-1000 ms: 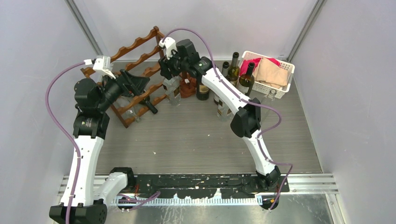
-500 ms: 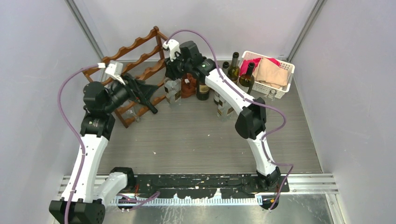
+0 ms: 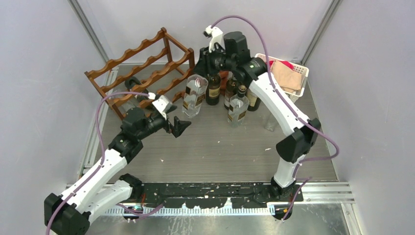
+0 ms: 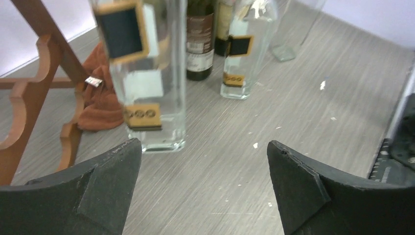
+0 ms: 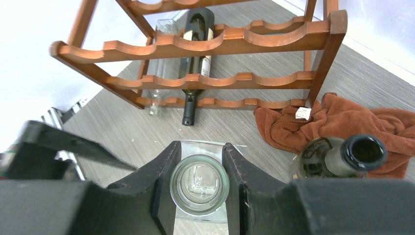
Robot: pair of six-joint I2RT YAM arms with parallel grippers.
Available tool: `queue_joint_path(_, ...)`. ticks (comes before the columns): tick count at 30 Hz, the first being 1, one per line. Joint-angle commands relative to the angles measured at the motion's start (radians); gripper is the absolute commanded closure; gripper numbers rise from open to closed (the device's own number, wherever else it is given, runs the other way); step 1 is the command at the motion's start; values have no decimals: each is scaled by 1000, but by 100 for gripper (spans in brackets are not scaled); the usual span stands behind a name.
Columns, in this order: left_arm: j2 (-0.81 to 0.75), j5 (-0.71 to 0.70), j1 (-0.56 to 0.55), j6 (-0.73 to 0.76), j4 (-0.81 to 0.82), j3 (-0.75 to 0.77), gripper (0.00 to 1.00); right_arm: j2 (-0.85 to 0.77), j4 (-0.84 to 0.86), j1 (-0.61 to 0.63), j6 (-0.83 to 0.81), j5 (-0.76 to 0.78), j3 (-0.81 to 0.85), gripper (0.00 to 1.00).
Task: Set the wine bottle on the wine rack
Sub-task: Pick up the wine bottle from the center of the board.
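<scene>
- The left arm is nearest. The left jaws are spread wide and empty, well above the bench. They face the bottles and touch none of them.
- Just beyond hangs the clear bottle, lifted off the bench, close to upright and just in front of the rack's right end. The right arm reaches over it from above, and the right jaws are clenched on its neck, just under the open mouth.
- Near it stand more bottles, among them a clear one and a dark one. A rust cloth lies on the bench at the rack's foot.
- The rack sits at the far left. A dark bottle already lies in it, neck toward the front. A faint glass one lies beside it. The other cradles in view look free.
- A white basket is at the far right, with cloths inside.
- Progress, as I judge it: the grasp is made, and the clear bottle is not yet on the rack. What is left is to carry it over, tip it on its side and lay it in a free cradle. That is the larger part of the task.
- Hard to make out:
  - The left wrist view blurs the clear bottle, so I cannot tell how far its base hangs off the bench.
  - The right arm covers part of the standing bottles and part of the basket, so I cannot count the bottles.
  - I cannot tell for sure which tier the lying bottles occupy.
</scene>
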Motion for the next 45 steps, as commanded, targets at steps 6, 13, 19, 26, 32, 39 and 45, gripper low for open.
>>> queue_joint_path(6, 121, -230, -68, 134, 333, -42, 1, -207, 129, -28, 161, -100, -89, 99)
queue_joint_path(13, 287, -176, -98, 156, 412, 28, 1, -252, 139, -49, 227, -121, -129, 99)
queue_joint_path(19, 382, -116, -124, 120, 461, 66, 7, -270, 165, -81, 300, -149, -151, 99)
queue_joint_path(26, 431, -53, -127, 76, 461, 85, 44, -292, 190, -130, 378, -194, -185, 99)
queue_joint_path(32, 347, 37, -124, 126, 280, 136, 100, -346, 145, -166, 277, -330, -259, 76)
queue_joint_path(39, 237, 171, -124, 190, -8, 210, 100, -488, 73, -191, -74, -357, -346, 0)
queue_joint_path(45, 211, 278, -124, 241, -239, 263, 100, -510, 16, -215, -383, -512, -335, 0)
